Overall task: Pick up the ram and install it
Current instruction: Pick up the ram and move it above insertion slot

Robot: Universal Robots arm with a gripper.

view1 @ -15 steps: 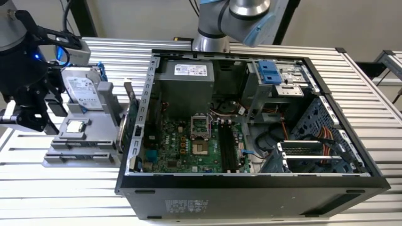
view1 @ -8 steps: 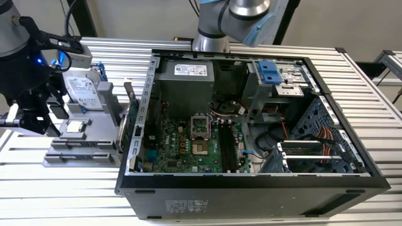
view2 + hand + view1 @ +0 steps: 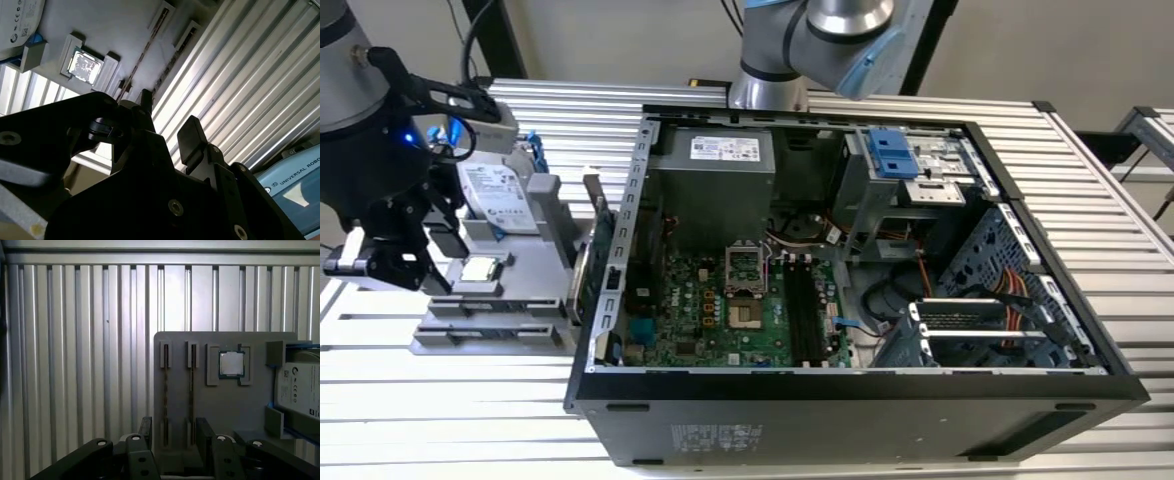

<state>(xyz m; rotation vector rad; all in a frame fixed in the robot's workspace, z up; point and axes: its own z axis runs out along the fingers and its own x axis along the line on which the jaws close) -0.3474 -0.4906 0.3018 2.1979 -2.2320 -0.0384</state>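
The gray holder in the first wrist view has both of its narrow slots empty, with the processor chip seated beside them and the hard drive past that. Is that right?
Not quite: the slots are not empty. In the first wrist view, ram sticks stand on edge in both slots of the gray holder. The processor chip does sit beside them, with the hard drive past it.

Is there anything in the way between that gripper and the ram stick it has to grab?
Nothing visible does. In the first wrist view the open gripper hangs facing the ram, which stands on edge in the gray holder, with only bare space between them.
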